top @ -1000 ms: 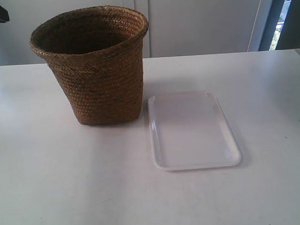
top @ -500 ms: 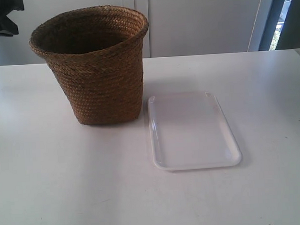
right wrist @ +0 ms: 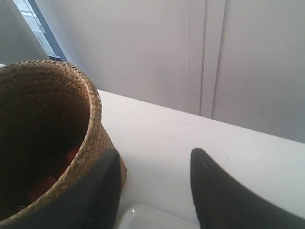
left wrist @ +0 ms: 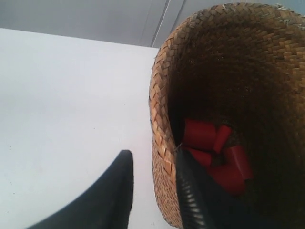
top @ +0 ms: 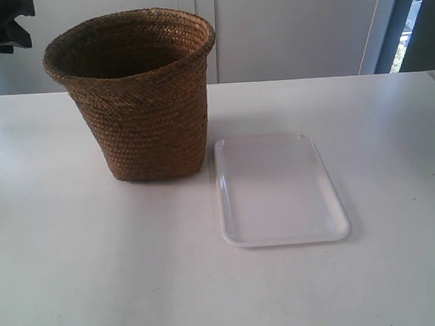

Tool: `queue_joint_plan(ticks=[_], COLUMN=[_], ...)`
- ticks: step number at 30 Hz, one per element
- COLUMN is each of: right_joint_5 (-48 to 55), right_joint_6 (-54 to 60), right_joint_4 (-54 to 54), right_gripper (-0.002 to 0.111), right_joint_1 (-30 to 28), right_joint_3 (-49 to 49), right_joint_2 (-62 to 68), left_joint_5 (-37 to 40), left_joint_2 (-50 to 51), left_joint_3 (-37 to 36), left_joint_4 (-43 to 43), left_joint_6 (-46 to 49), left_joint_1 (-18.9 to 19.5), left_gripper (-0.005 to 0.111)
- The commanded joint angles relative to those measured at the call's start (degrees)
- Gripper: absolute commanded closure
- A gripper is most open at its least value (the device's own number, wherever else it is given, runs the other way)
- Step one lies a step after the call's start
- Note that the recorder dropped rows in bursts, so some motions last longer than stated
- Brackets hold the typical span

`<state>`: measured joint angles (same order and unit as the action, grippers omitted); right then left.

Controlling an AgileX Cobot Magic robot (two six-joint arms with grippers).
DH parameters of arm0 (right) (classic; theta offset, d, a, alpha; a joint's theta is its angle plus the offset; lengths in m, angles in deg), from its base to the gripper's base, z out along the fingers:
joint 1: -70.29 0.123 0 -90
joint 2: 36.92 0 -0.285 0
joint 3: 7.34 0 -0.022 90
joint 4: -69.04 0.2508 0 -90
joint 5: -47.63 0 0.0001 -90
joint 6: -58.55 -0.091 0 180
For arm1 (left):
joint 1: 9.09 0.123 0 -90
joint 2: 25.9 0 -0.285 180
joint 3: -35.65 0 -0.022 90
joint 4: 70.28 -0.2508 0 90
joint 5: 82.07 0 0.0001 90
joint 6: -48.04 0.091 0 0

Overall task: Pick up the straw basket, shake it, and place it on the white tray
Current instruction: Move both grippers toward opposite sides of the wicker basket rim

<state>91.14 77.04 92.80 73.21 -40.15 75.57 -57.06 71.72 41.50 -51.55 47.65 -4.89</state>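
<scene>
In the exterior view, the straw basket (top: 135, 101) stood upright on the white table (top: 78, 270), with the white tray (top: 280, 190) flat at its 4 o'clock, the tray's nearest corner just beside the basket's base. A dark part of the arm at the exterior view's left (top: 6, 24) showed in the 10 o'clock corner. In the left wrist view, the left gripper (left wrist: 153, 155) had its jaws released and parted short of the basket's rim, one finger outside the braided wall with a gap of table showing, the other also outside, in front of some red pieces (left wrist: 209, 148). In the right wrist view, the right gripper (right wrist: 155, 157) had its jaws spread with table and a corner of the tray showing between them. Both fingers were away from the basket and the tray.
</scene>
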Motion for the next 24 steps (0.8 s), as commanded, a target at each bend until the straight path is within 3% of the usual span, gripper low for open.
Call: queue_joint_plan(ticks=[1,11,18,24], right_joint_5=[-0.8,0.5,0.2,-1.4], right_joint_6=[-0.3,-0.8,-2.4,-2.3], right_joint_4=[2.0,0.6,7.6,11.6], right_gripper=[0.064,0.064,0.05,0.048], right_joint_1=[0.0,0.0,0.0,0.0], right_joint_3=[0.2,0.2,0.2,0.2], right_joint_2=[0.9,4.8,7.4,8.9], left_joint_5=[-2.4,-2.5,-1.9,-1.7], left_joint_2=[-0.3,-0.2,1.5,3.5], left_joint_3=[0.4,0.4,0.4,0.4], left_joint_4=[0.7,0.7,0.7,2.2], left_joint_6=[0.4,0.9,2.9,2.9], left_joint_1=[0.3,0.3,0.3,0.3], left_gripper=[0.07,0.07,0.07,0.061])
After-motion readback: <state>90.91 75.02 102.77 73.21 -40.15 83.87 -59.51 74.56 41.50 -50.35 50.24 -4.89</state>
